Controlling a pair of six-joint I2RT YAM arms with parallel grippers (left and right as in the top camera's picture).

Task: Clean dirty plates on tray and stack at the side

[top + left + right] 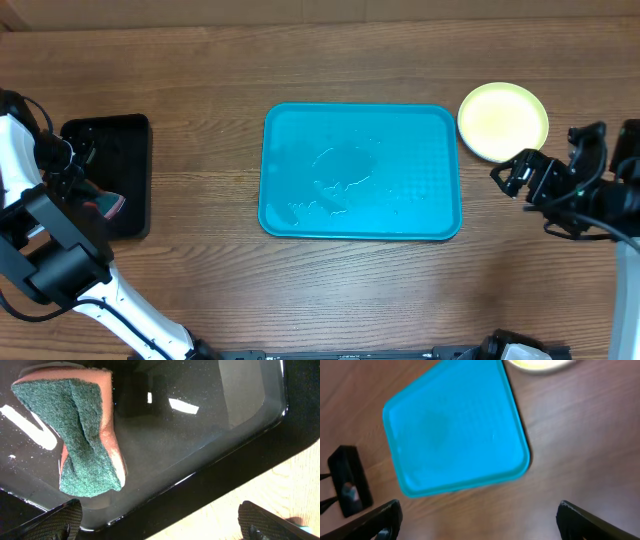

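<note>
The turquoise tray lies in the middle of the table with no plate on it, only wet streaks; it also shows in the right wrist view. A yellow-green plate sits on the table just right of the tray's far right corner, and its edge shows in the right wrist view. I cannot tell whether other plates lie under it. My right gripper is open and empty, just in front of that plate. My left gripper is open and empty over the black tray's rim.
A small black tray stands at the far left, wet inside. A green-and-orange sponge lies in it. Bare wooden table surrounds the turquoise tray.
</note>
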